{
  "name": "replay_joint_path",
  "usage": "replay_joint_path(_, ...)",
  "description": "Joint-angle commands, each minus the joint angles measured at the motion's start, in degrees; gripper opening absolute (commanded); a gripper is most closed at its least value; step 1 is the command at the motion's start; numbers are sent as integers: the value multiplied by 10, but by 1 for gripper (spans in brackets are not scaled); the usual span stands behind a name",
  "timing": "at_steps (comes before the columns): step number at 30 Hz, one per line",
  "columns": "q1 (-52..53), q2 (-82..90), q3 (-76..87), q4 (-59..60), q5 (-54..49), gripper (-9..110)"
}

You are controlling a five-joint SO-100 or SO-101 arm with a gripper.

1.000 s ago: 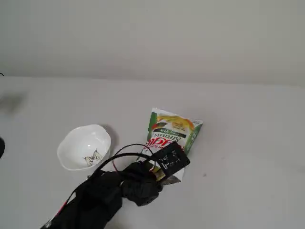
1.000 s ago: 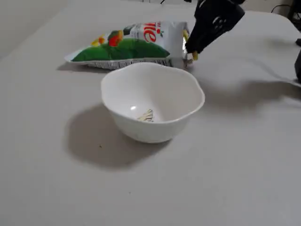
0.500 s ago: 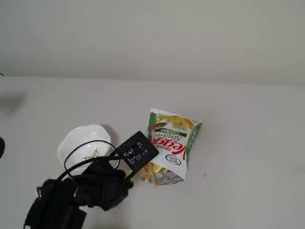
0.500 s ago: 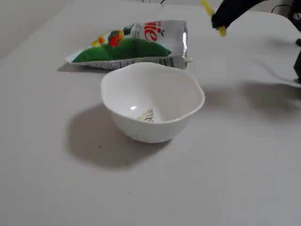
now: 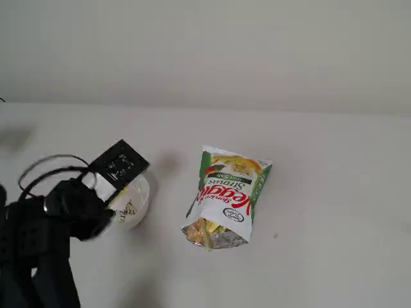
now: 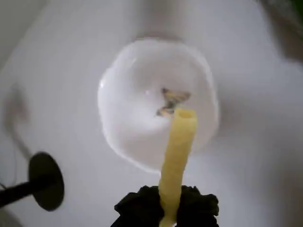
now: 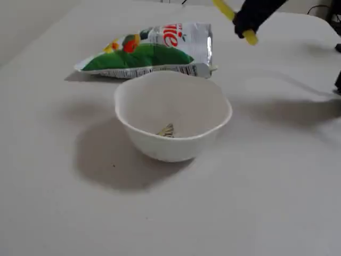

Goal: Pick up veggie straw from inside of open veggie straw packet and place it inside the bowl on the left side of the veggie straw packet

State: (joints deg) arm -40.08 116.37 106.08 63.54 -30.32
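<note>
My gripper [image 6: 165,206] is shut on the yellow veggie straw [image 6: 177,146], which sticks out from the jaws. In the wrist view its tip hangs over the white bowl [image 6: 132,85], near the dark-and-yellow print inside. In a fixed view the gripper [image 7: 245,22] holds the straw [image 7: 250,36] tilted, up in the air behind and right of the bowl [image 7: 160,146]. The veggie straw packet [image 7: 149,53] lies flat behind the bowl. In the other fixed view my arm [image 5: 70,212] covers part of the bowl [image 5: 138,192], left of the packet [image 5: 228,192].
Several other straws show at the packet's open silver mouth [image 5: 207,232]. A dark round disc on a stalk [image 6: 45,179] stands on the table left of the gripper. Black cables [image 5: 51,163] loop above the arm. The white table reaches a wall at the back.
</note>
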Motion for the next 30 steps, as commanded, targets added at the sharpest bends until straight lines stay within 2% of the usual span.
replay_joint_path(1, -40, -90, -68, -56, 10, 0)
replay_joint_path(9, -34, -226, -138, -103, 4, 0)
replay_joint_path(13, -18, -258, -163, -110, -4, 4)
replay_joint_path(16, -7, -265, -164, -115, -10, 10)
replay_joint_path(20, 7, -267, -164, -117, -14, 28)
replay_joint_path(23, 13, -266, -164, -116, -14, 33)
replay_joint_path(25, 14, -261, -164, -112, -15, 31)
replay_joint_path(30, 14, -217, -164, -82, -3, 8)
